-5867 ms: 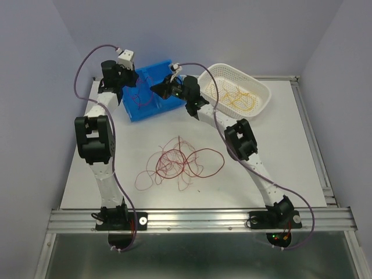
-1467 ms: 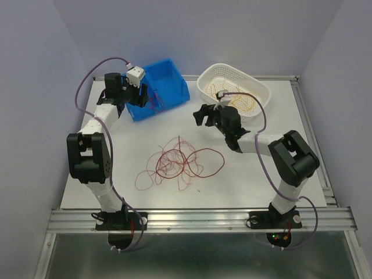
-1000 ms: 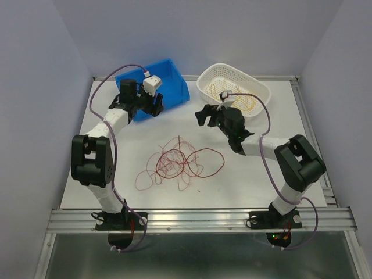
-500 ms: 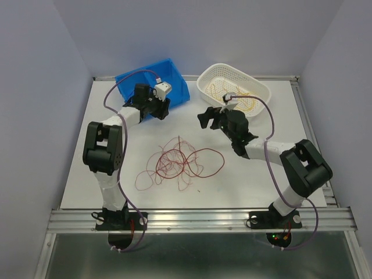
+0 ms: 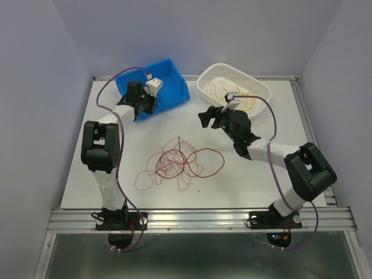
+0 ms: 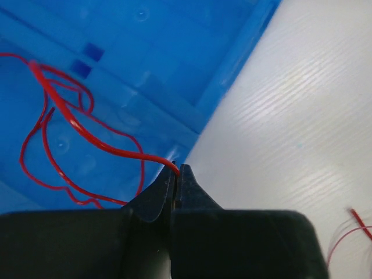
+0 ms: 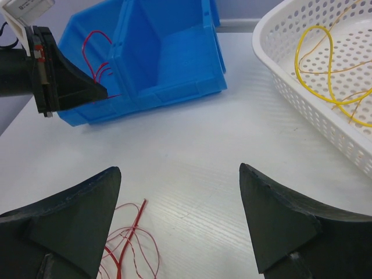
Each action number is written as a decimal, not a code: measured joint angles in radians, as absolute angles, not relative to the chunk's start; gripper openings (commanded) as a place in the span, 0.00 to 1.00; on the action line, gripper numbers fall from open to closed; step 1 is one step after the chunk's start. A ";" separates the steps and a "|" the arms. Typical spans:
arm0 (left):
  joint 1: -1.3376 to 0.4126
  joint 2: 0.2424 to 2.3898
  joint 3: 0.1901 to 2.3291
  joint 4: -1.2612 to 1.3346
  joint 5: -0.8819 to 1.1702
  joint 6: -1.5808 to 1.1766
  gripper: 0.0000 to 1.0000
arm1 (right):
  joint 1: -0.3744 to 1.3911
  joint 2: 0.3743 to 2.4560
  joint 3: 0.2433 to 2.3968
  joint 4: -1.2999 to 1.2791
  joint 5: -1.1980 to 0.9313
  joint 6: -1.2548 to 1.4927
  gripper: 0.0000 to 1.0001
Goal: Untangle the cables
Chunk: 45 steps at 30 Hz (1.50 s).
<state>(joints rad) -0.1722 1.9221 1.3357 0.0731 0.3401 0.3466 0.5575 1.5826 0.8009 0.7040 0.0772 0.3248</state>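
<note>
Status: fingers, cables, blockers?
Left fingers shut on red cable at blue bin. Right fingers open near red tangle. No obstruction seen.

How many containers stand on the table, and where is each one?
2. A blue bin stands at the far left of the table; a white basket stands at the far right. No other seems hidden.

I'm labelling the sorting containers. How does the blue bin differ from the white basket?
The blue bin has solid walls; the white basket is perforated. The bin is boxy, the basket rounded. The bin holds red cables, the basket yellow cables. Both sit at the far side of the table.
</note>
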 measured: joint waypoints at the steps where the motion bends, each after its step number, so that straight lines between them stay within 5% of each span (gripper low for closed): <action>1: -0.152 1.922 1.336 0.074 0.342 0.345 0.00 | 0.558 1.583 0.801 0.704 0.075 0.325 0.88; 5: -0.063 1.925 1.385 0.058 0.332 0.338 0.05 | 0.558 1.587 0.801 0.706 0.054 0.325 0.88; 6: -0.049 1.929 1.404 0.057 0.330 0.339 0.10 | 0.558 1.591 0.801 0.707 0.050 0.325 0.88; 9: -0.029 1.948 1.467 0.064 0.315 0.339 0.47 | 0.558 1.613 0.801 0.707 0.030 0.328 0.88; 13: -0.041 1.952 1.480 0.065 0.313 0.337 0.56 | 0.558 1.623 0.801 0.703 0.020 0.329 0.88; 25: -0.073 2.016 1.539 0.049 0.276 0.352 0.56 | 0.558 1.623 0.801 0.704 0.015 0.330 0.88; 38: -0.102 2.131 1.558 0.036 0.183 0.396 0.46 | 0.558 1.637 0.806 0.686 -0.029 0.332 0.90; 45: -0.098 2.108 1.512 0.057 0.181 0.403 0.60 | 0.574 1.680 0.825 0.520 -0.137 0.307 0.84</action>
